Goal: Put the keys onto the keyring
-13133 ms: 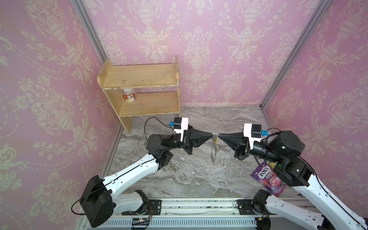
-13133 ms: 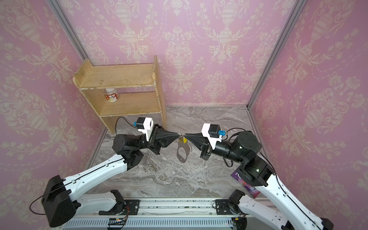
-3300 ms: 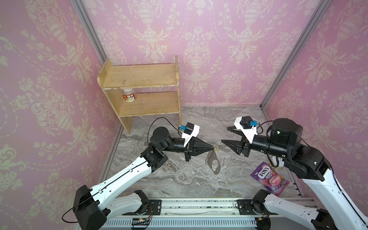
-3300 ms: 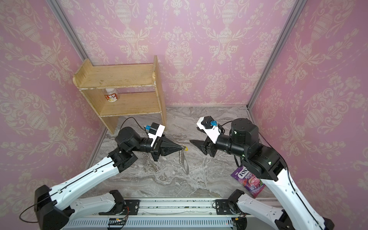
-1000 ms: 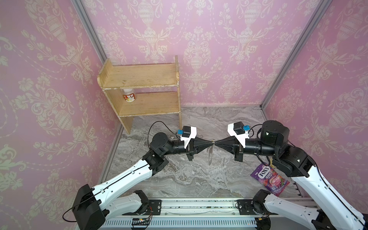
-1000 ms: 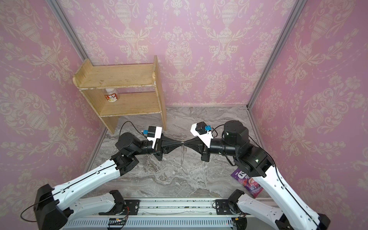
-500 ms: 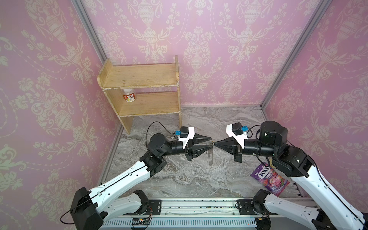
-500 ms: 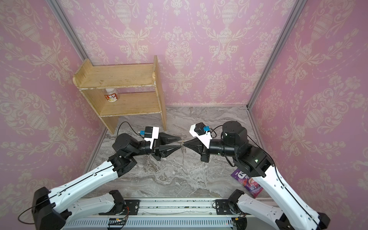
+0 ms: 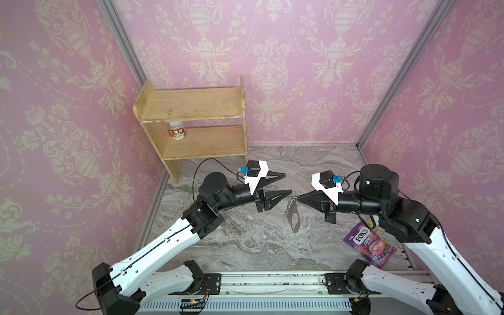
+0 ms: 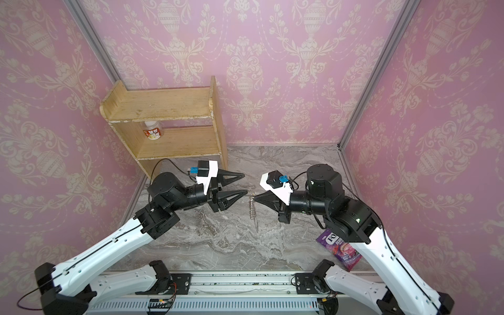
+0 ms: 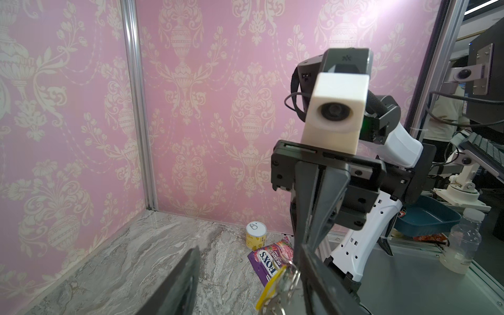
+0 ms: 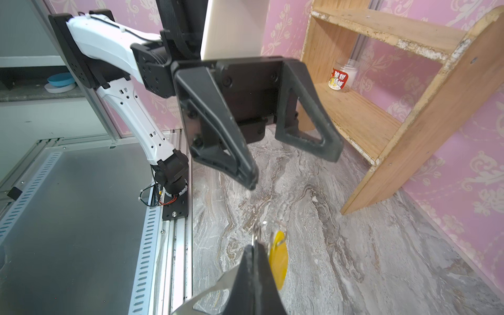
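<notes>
The left fingers, clamped on the keyring a second ago, have been opened and drawn just clear of it. The keyring is now carried by the right fingers alone, pinched shut on its top ring, and hangs over the middle of the tabletop. The key dangles at that ring, but threading is not finished yet. The key is a glossy yellow plastic oval. The keyring is flat, grey and rounded, with a long cutout, under a silver link chain.
</notes>
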Tool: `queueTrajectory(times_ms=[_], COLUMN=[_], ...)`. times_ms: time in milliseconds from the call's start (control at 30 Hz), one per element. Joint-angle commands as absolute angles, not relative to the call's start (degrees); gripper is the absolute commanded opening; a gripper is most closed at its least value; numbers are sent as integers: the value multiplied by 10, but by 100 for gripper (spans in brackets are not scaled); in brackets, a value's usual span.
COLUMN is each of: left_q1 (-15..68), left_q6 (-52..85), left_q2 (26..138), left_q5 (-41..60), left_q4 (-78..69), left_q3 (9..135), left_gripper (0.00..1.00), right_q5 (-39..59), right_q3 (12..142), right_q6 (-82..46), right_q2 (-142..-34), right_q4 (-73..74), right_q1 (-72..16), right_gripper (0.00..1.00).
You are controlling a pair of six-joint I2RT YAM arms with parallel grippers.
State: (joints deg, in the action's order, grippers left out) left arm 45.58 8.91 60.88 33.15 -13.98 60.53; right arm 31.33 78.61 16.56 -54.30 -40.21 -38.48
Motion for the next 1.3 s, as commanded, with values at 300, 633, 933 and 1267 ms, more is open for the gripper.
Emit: queueTrajectory(times_ms=[300, 633, 933, 1267], left_q1=[458, 453, 451, 452], left_q6=[185, 284, 316, 320], left_q2=[671, 682, 711, 723], left_q5=[309, 259, 289, 303], left_q4=[52, 95, 118, 133], left_q3=[714, 701, 694, 699], left_gripper=[51, 51, 45, 44], right_q5=[198, 88, 59, 46], right_q3=[832, 765, 740, 740], right_q6=[259, 285, 287, 297], right_q2=[-571, -555, -550, -571], right_q4=[-449, -422, -408, -412], right_q1=[-424, -455, -461, -461], right_gripper=[0, 0, 0, 0])
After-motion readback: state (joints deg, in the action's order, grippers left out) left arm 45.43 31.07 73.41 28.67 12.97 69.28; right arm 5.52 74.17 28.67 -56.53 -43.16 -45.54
